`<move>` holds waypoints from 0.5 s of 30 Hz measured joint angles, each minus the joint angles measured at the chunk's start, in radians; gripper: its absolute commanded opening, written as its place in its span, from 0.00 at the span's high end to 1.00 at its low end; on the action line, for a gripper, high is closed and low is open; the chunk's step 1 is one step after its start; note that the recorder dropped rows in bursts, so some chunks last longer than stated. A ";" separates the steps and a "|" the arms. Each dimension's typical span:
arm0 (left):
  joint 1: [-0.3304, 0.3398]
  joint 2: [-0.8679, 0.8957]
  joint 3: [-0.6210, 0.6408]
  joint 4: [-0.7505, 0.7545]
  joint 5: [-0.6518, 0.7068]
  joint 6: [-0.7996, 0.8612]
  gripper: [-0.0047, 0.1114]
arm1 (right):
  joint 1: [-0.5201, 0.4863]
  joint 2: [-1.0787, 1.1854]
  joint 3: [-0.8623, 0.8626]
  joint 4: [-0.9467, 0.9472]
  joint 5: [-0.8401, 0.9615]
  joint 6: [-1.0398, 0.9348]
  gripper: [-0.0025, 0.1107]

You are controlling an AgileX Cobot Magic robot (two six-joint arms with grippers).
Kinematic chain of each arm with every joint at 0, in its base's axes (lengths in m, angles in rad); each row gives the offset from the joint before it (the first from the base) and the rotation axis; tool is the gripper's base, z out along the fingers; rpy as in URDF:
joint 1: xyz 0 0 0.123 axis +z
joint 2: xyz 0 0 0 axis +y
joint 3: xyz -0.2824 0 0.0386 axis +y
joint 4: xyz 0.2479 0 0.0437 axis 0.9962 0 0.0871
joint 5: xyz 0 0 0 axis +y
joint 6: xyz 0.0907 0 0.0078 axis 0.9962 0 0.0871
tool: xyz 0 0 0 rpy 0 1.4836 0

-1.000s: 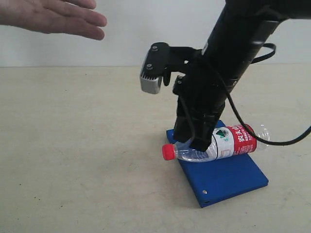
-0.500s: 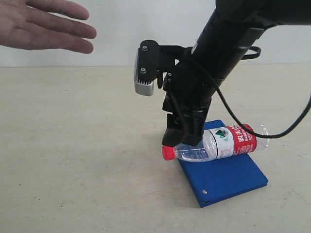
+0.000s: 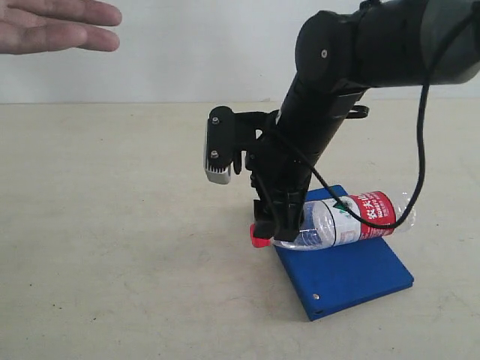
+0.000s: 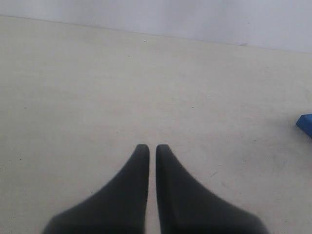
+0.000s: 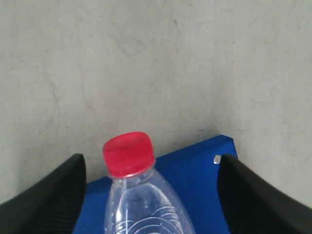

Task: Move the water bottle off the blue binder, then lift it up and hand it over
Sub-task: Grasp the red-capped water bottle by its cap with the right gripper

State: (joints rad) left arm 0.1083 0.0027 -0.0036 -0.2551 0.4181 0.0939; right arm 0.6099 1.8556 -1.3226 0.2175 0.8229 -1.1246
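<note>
The water bottle (image 3: 352, 217) lies on its side across the blue binder (image 3: 352, 279), its red cap (image 3: 259, 235) poking past the binder's left edge. My right gripper (image 3: 277, 225) is down over the bottle's neck. In the right wrist view the right gripper (image 5: 151, 165) is open: its fingers (image 5: 48, 195) flank the cap (image 5: 127, 153) and clear shoulder (image 5: 146, 209) with a gap on each side, and the binder (image 5: 195, 170) lies beneath. My left gripper (image 4: 152, 147) is shut with nothing in it, over bare table. It does not show in the exterior view.
A person's open hand (image 3: 52, 26) hovers at the upper left, above the far side of the table. The binder's corner (image 4: 306, 124) shows at the edge of the left wrist view. A beige tabletop (image 3: 120, 225) stretches left of the bottle.
My right arm has dropped lower and its gripper has shifted along the bottle toward the cap. The bottle and binder have not moved. The person's hand has drifted left and up.
</note>
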 measured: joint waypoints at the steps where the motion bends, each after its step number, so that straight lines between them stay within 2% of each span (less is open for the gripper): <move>1: 0.000 0.000 0.000 0.000 0.000 0.000 0.92 | 0.000 0.011 0.000 -0.005 -0.005 0.000 0.39; 15: 0.000 0.000 0.000 0.000 0.000 0.000 0.92 | 0.000 0.077 0.000 -0.018 -0.007 0.000 0.39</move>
State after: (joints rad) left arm 0.1083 0.0027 -0.0036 -0.2551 0.4181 0.0939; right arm 0.6099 1.9328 -1.3226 0.1999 0.8160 -1.1246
